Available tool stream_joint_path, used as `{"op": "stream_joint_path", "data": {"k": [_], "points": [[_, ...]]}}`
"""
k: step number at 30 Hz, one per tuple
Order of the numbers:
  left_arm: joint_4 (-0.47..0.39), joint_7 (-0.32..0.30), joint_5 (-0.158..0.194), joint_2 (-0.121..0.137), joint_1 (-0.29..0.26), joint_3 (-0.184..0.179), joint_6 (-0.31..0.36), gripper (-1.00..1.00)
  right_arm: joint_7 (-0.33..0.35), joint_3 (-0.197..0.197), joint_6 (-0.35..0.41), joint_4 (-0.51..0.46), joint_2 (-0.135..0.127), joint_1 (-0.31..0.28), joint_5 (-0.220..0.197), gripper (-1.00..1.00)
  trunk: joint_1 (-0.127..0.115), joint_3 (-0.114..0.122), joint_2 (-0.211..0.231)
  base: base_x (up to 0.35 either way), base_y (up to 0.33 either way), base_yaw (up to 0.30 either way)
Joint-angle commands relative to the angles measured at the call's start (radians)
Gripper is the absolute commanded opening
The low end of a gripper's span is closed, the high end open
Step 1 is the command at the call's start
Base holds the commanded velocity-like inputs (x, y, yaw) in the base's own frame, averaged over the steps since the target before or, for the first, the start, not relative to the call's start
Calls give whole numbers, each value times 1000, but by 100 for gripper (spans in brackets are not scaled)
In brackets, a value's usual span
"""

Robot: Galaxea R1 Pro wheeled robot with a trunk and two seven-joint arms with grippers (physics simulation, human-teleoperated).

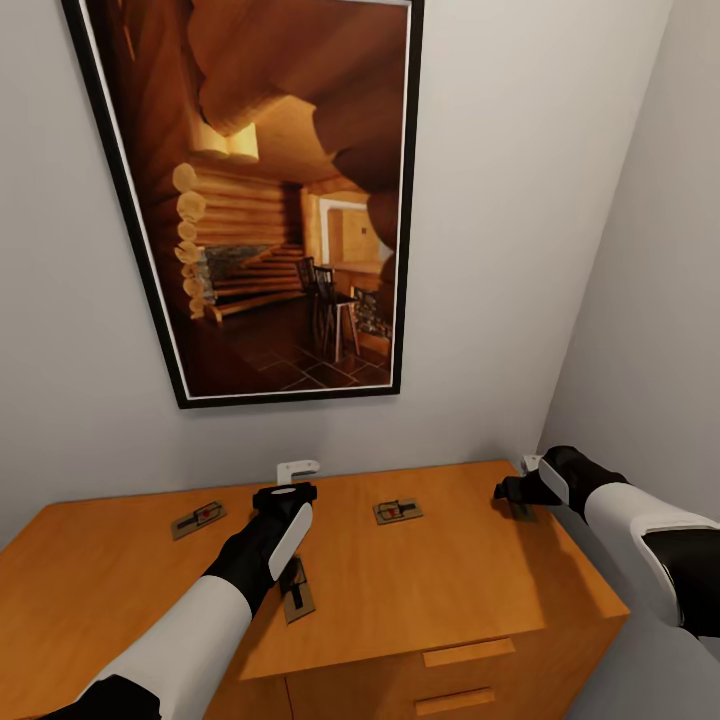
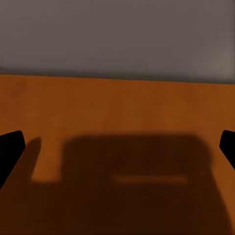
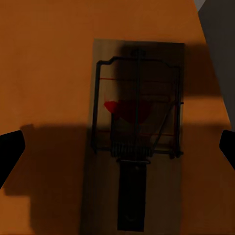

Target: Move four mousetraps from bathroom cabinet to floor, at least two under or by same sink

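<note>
The orange-brown cabinet (image 1: 110, 590) fills the lower head view, with mousetraps lying flat on its top. One mousetrap (image 1: 197, 519) lies at the back left and another (image 1: 397, 512) near the middle. A third (image 1: 297, 592) is partly covered by my left forearm. My left gripper (image 1: 289, 482) is open over bare wood (image 2: 117, 107) near the wall. My right gripper (image 1: 516, 492) hovers open above a mousetrap (image 3: 134, 137) at the cabinet's right end. Its black fingertips (image 3: 10, 152) stand wide on either side of the board, apart from it.
A large black-framed picture (image 1: 270, 200) hangs on the grey wall behind the cabinet. A second grey wall (image 1: 650, 300) closes in on the right, close to my right arm. Two drawer handles (image 1: 468, 652) show on the cabinet front.
</note>
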Motion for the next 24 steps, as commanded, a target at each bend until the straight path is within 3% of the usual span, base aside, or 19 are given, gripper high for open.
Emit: {"op": "stream_joint_path", "data": {"k": [1,20,24], "points": [[-1,7,7,0,-1,-2,3,100,2,9,5,-1,-1,-1,-9,100,0,-1,-1,0,0,0],[-2,7,7,0,-1,-2,3,100,1,9,2,9,-1,-1,-8,100,0,-1,-1,0,0,0],[-1,7,7,0,-1,-2,3,100,1,9,-1,21,-1,-1,-7,100,15,-14,-29,0,0,0]]}}
